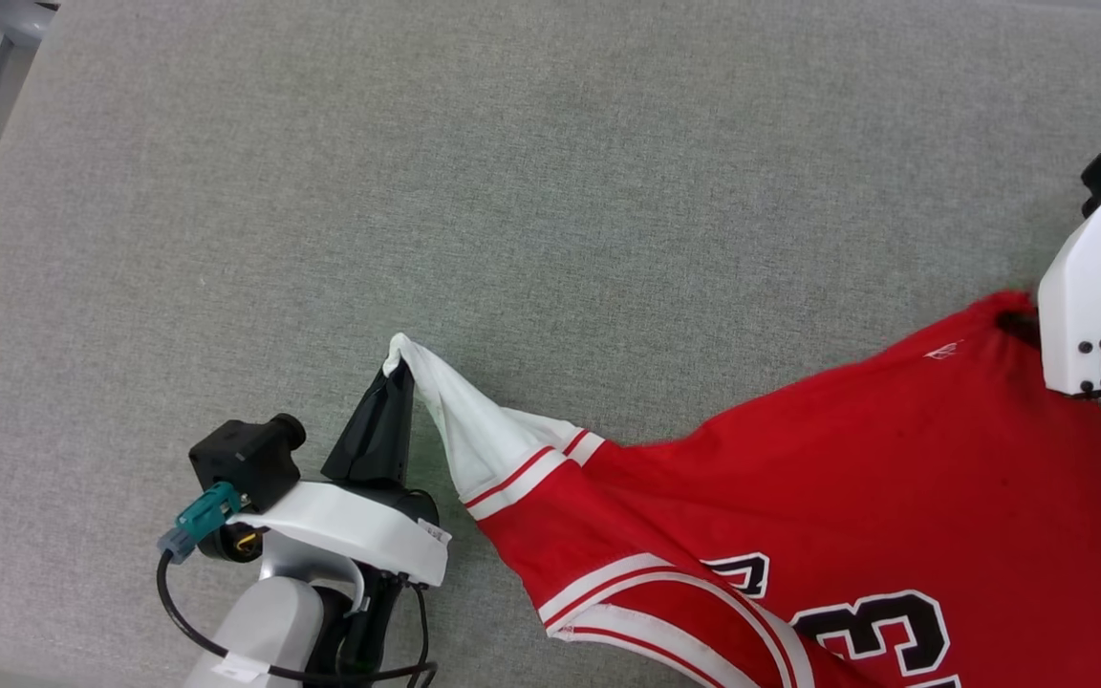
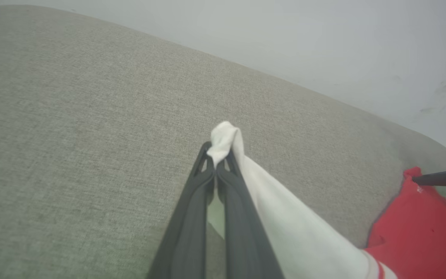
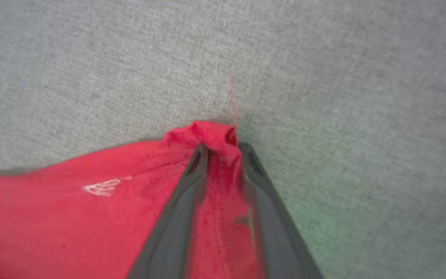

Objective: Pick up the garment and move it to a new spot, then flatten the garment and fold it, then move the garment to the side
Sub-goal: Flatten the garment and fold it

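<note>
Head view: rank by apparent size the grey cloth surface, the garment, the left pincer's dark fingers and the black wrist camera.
1. grey cloth surface
2. garment, though the frame cuts it off
3. dark fingers of the left pincer and black wrist camera look alike, so unranked

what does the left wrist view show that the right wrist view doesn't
Left wrist view: the left tool shut on the white sleeve tip of the large red jersey T-shirt, and the pale area past the grey woven fabric surface. Right wrist view: both fingers of the right tool, close up, astride the bunched red corner. Both: that red corner and the grey surface.
</note>
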You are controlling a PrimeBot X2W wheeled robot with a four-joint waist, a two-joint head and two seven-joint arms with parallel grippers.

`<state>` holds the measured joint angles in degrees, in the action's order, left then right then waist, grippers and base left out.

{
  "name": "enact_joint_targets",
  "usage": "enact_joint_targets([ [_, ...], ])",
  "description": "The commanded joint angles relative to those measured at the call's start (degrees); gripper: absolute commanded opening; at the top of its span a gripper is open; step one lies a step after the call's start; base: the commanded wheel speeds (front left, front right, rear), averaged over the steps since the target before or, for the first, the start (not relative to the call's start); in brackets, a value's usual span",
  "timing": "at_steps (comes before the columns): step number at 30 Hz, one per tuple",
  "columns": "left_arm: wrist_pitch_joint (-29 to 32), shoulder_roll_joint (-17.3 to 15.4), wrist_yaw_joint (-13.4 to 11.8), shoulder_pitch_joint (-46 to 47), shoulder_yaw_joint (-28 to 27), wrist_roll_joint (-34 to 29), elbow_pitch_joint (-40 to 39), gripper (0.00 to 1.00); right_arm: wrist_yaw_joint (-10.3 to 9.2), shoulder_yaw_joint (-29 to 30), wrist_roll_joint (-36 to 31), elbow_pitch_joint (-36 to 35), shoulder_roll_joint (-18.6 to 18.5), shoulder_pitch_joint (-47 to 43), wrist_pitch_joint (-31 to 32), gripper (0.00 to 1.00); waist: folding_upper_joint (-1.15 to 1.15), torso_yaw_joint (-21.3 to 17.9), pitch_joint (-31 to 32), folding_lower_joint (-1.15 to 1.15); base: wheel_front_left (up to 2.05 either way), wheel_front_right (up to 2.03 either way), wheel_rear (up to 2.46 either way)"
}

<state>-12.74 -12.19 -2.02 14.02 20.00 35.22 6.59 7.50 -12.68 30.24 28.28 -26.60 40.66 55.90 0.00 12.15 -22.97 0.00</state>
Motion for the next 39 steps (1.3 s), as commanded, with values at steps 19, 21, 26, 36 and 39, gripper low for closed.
enact_joint_targets([
  [19, 2.86, -6.09, -1.42, 8.60, -4.87, -0.06, 0.50, 0.00, -0.04, 5.41, -6.97, 3.12, 4.18, 4.13, -21.50, 0.00, 0.00, -6.38, 8.92, 0.00, 0.00, 0.00, 0.00],
  [21, 3.83, -6.76, -1.20, 11.20, -5.21, 0.01, 1.35, 0.00, -0.03, 5.94, -8.66, 3.66, 5.10, 4.78, -23.36, 0.00, 0.00, -7.64, 10.04, 0.00, 0.00, 0.00, 0.00],
  [26, 6.22, -7.93, -0.27, 18.94, -5.79, 0.51, 4.85, 0.00, -0.04, 7.49, -12.23, 4.98, 7.17, 7.66, -28.43, 0.00, 0.00, -10.51, 11.72, 0.00, 0.00, 0.00, 0.00],
  [36, 8.61, -8.86, 1.62, 39.23, -5.69, -0.91, 15.72, 0.00, -0.05, 12.55, -21.86, 9.04, 8.79, 19.28, -38.52, 0.00, 0.00, -12.79, 8.62, 0.00, 0.00, 0.00, 0.00],
  [39, 8.33, -9.33, 1.93, 46.24, -5.77, -1.93, 19.08, 0.00, -0.06, 13.88, -24.25, 10.16, 8.50, 24.37, -40.24, 0.00, 0.00, -12.96, 6.22, 0.00, 0.00, 0.00, 0.00],
])
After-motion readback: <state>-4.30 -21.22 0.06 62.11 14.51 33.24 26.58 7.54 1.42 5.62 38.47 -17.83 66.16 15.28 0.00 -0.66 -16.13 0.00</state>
